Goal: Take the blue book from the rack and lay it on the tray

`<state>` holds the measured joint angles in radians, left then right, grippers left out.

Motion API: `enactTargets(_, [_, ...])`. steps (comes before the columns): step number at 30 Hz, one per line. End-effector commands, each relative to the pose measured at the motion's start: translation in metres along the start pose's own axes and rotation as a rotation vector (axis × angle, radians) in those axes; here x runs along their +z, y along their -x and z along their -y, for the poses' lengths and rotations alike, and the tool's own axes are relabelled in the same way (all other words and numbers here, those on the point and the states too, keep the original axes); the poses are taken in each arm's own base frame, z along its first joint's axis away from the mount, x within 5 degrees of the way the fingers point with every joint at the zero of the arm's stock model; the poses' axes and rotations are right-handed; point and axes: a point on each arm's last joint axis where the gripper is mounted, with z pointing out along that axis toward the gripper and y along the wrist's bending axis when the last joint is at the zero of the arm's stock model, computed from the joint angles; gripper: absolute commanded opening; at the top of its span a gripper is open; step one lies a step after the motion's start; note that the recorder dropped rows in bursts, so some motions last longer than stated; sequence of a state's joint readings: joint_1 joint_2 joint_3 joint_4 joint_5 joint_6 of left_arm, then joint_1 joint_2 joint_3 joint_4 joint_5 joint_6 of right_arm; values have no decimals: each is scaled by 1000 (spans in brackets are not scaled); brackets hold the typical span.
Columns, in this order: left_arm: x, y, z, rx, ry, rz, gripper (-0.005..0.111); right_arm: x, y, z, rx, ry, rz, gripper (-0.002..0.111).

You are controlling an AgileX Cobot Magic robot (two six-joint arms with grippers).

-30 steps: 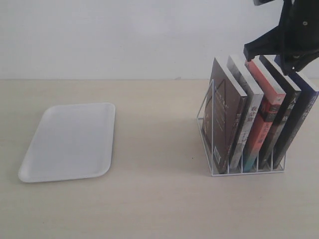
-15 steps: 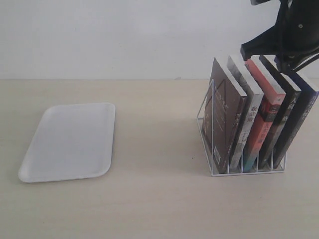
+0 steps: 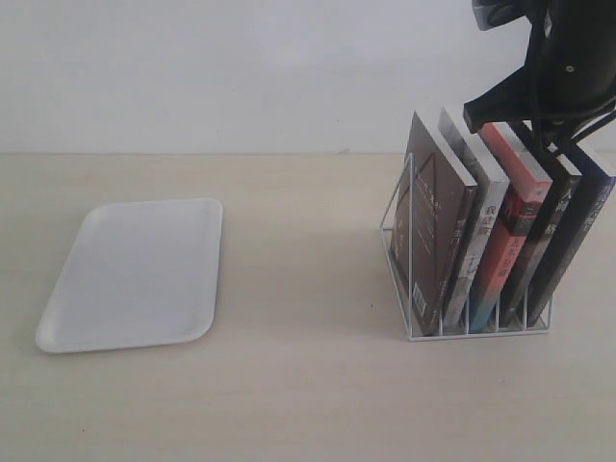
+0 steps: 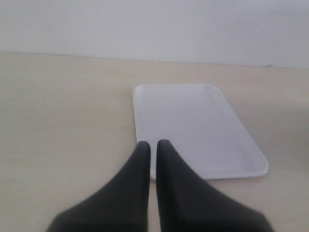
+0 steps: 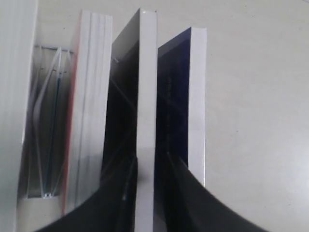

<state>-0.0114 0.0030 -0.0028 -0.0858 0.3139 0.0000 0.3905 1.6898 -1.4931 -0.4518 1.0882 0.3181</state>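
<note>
The black right arm (image 3: pixel 568 58) is reaching down from the upper right over a small white wire rack (image 3: pixel 476 334) with upright dividers. Its right gripper (image 5: pixel 147 159) is pointing down onto the top edges of the books. In the right wrist view its dark fingers (image 5: pixel 120 193) are standing a little apart on either side of the white page edge of a black-spined book (image 3: pixel 539 231). One finger is lying in the gap beside the dark navy-blue paperback (image 3: pixel 577 221). Whether the jaws are pinching that page edge or only straddling it, I cannot tell from this close, shadowed view.

The left gripper (image 4: pixel 153 144) is hovering low over the pale wooden table (image 3: pixel 308 385), its two black fingers drawn almost together with only a thin slit between them and nothing in it.

The rack is holding five books, all leaning to the right: a brown-covered book (image 3: pixel 433 231) in the leftmost slot, then a grey-and-white book (image 3: pixel 474 231), a red-orange-spined book (image 3: pixel 508 231), the black-spined book, and the navy-blue paperback in the rightmost slot. The flat white rectangular plastic tray (image 3: pixel 135 274) with rounded corners is lying on the table well apart from the rack, on the left, showing its bare surface
</note>
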Motion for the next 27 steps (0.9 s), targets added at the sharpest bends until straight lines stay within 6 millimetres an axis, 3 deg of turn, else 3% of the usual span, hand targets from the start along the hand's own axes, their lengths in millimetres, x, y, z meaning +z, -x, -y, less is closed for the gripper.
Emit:
enactTargets(1, [0,0,0,-8,3,7,5,1,0,1,15,4,7,19])
enactTargets(27, [0,0,0,-8,3,7,5,15,-3,-7,8,14,-47,19])
